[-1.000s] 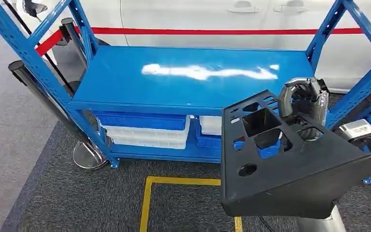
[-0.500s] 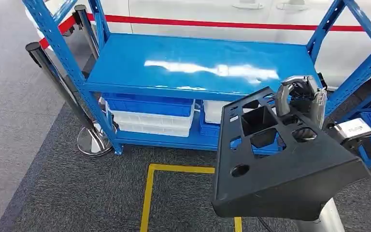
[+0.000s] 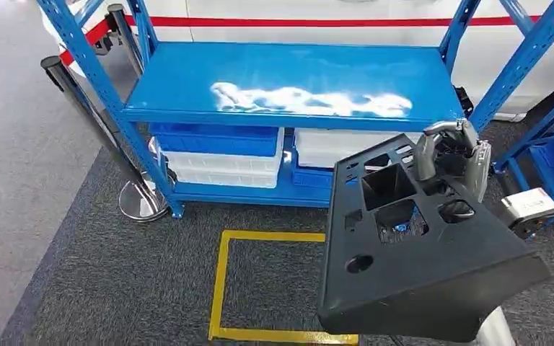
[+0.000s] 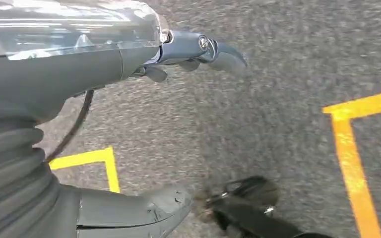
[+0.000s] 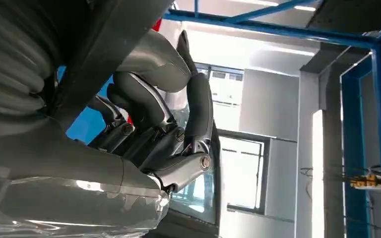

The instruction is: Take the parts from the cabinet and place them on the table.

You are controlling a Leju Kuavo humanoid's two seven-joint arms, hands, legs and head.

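- The view has shifted; the blue shelf point(image 3: 296, 79) sits higher now, ahead of my right hand point(image 3: 453, 155).
- This hand grasps the black part point(image 3: 418, 267); I keep it level, backing away slowly.
- Left hand point(image 4: 198, 52) hangs released.

My right hand point(image 3: 453, 155) has silver, curved metal fingers point(image 3: 425, 153) with dark linkages, and a white-and-black box sits at the wrist. Close up, its fingers point(image 5: 198, 106) are dark grey with round pivot screws, the thumb thick and grey. My left hand point(image 4: 129, 129) has a grey ribbed cover, a glossy silver shell, bluish-dark fingers point(image 4: 198, 49) and a thin black cable.
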